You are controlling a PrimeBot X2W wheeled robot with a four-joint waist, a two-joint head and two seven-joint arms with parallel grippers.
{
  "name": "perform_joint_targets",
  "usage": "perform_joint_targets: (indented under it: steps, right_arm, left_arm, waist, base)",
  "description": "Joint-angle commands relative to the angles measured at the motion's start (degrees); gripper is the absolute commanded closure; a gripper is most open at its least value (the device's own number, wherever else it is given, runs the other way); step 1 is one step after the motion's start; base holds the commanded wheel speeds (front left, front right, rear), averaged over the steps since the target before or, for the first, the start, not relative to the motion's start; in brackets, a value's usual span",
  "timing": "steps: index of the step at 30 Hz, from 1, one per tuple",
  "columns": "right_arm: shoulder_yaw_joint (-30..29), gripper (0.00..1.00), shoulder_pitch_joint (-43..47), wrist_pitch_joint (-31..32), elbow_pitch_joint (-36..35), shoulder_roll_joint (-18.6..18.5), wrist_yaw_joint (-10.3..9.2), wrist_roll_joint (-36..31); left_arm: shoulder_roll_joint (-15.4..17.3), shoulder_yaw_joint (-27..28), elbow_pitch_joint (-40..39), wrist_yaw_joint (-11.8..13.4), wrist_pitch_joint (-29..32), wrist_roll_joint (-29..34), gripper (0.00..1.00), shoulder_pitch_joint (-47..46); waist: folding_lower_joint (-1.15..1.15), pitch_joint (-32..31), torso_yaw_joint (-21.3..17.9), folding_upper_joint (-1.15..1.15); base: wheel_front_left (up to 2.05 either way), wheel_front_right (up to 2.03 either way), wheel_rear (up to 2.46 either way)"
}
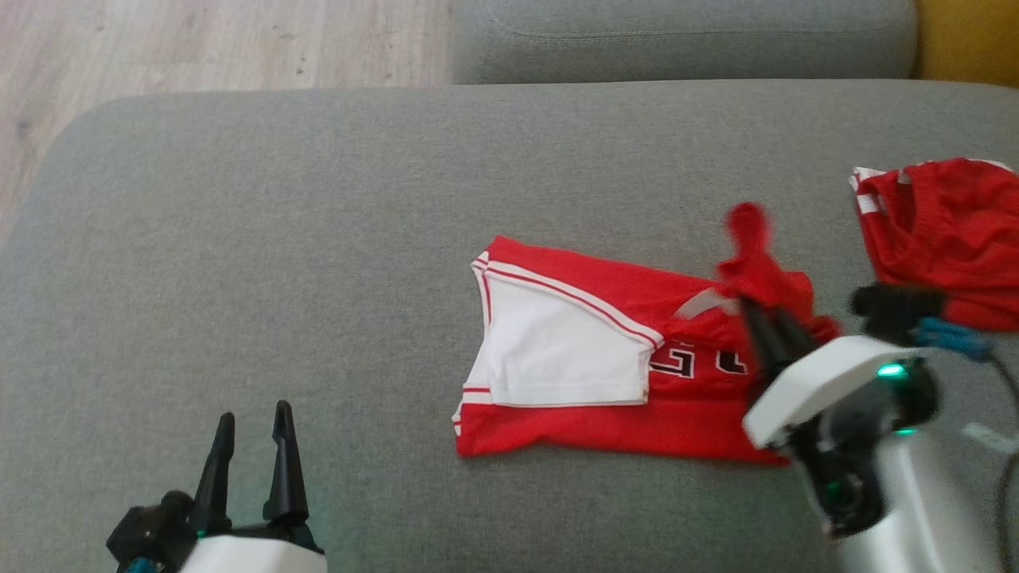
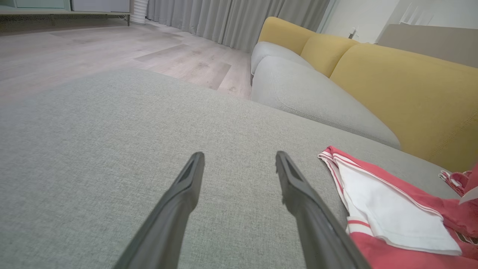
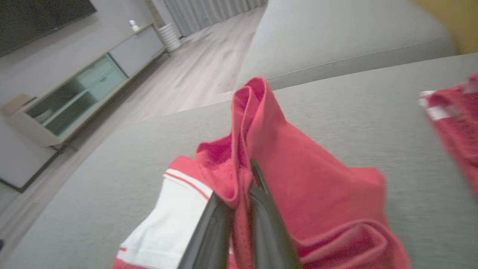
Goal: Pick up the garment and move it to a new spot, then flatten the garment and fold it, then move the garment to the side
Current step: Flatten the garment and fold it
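The garment (image 1: 605, 374) is a red jersey with white side panels and dark letters, lying partly folded on the grey cushion (image 1: 318, 239) right of centre. My right gripper (image 1: 758, 312) is shut on a red fold at its right end, lifting that fold into a peak. In the right wrist view the red cloth (image 3: 283, 164) is pinched between the dark fingers (image 3: 261, 209) and drapes over them. My left gripper (image 1: 253, 418) stands open at the lower left, well apart from the jersey. In the left wrist view its fingers (image 2: 298, 186) frame bare cushion, with the garment (image 2: 388, 209) to the right.
A second red garment (image 1: 947, 231) with white trim lies at the cushion's right edge. A grey sofa seat (image 1: 685, 40) and yellow backrest (image 2: 410, 82) sit behind. Wooden floor (image 1: 199, 48) lies beyond the cushion's far left edge. A low cabinet (image 3: 82, 86) stands by the wall.
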Motion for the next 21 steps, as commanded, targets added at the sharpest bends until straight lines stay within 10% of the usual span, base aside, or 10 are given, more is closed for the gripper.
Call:
perform_joint_targets:
  steps: [1,19,21]
  right_arm:
    - [2.25,1.00,-2.25,-0.68,-1.95,0.08,0.37,1.15]
    - [22.97,1.00,-17.46,-12.95,22.02,0.11,0.37,16.12]
    - [24.68,0.73,-18.71,-13.71,25.01,0.11,0.37,17.37]
  left_arm:
    - [0.17,1.83,-1.27,-0.21,-0.41,-0.17,0.00,-2.95]
    - [-1.47,-1.06,2.06,-2.39,-0.62,0.32,0.00,-6.95]
    - [-1.62,-1.16,2.66,-2.61,-0.70,0.33,0.00,-7.13]
  waist:
    - [0.00,0.12,0.40,0.00]
    - [0.00,2.67,8.47,0.00]
    - [0.00,2.62,8.90,0.00]
  base:
    - [0.00,0.00,0.00]
    - [0.00,0.00,0.00]
    - [0.00,0.00,0.00]
